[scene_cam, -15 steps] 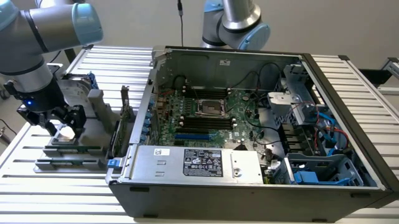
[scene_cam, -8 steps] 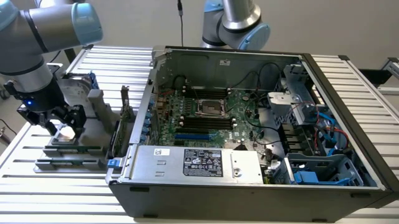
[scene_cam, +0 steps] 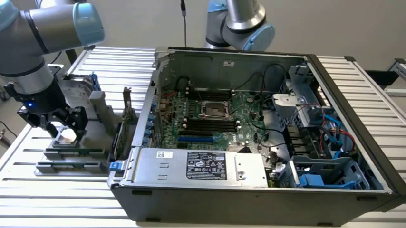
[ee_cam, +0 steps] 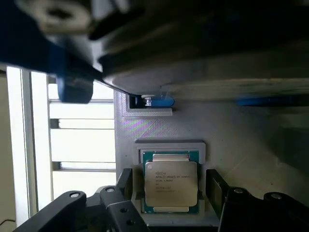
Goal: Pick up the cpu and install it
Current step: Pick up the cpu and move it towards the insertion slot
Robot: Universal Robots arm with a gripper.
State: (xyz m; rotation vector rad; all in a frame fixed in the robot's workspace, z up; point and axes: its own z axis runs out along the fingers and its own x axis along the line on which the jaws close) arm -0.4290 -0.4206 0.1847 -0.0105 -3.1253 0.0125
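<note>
Looking down through the wrist view, we see the cpu (ee_cam: 170, 182) lying flat in a shallow square pocket of a grey holder (ee_cam: 159, 130), its silvery top facing up with printed text and a thin green edge showing around it. Our gripper (scene_cam: 62, 127) hangs right above it. Its two dark fingers (ee_cam: 124, 186) stand spread apart, one on each side of the chip, with a slim gap between each finger and the chip's edge, so nothing is gripped. From the exterior view we find the holder on the slatted table (scene_cam: 127, 61), to the exterior view's left of the open computer case (scene_cam: 330, 90), and the cpu shows as a pale square under the gripper. Inside the case the green board (scene_cam: 241, 107) lies flat, and its socket (scene_cam: 214, 110) sits well apart from the chip. A silver power box (scene_cam: 197, 165) lies in the near part of the case
</note>
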